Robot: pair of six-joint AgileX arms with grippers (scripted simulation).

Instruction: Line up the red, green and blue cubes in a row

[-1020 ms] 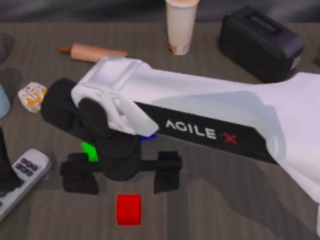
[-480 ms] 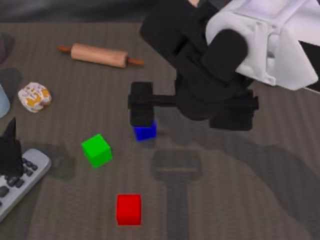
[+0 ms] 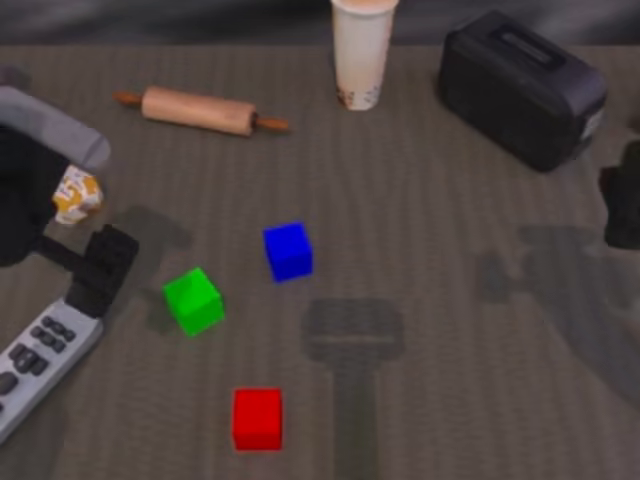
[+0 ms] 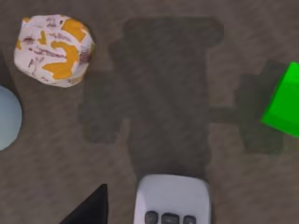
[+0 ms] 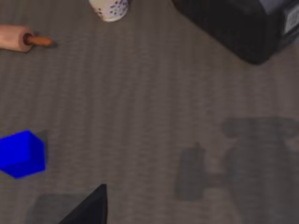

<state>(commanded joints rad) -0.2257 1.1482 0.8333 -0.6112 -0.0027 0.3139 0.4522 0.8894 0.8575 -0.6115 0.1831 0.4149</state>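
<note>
The green cube (image 3: 193, 300) sits left of centre and shows at the edge of the left wrist view (image 4: 284, 100). Up and to its right is the blue cube (image 3: 288, 250), also in the right wrist view (image 5: 21, 154). Near the front edge lies the red cube (image 3: 257, 418). The three form a bent line and stand apart. My left gripper (image 3: 100, 270) hovers open just left of the green cube; one dark finger (image 4: 96, 207) shows, holding nothing. At the right edge, far from the cubes, my right gripper (image 3: 622, 205) is open and empty.
A grey remote (image 3: 40, 355) lies under the left arm beside a wrapped bun (image 3: 75, 193). Along the back stand a rolling pin (image 3: 200, 110), a paper cup (image 3: 362, 50) and a black case (image 3: 520, 85).
My right arm has drawn back from over the cubes to the right edge, leaving the blue cube on the table. My left arm has swung in from the left toward the green cube.
</note>
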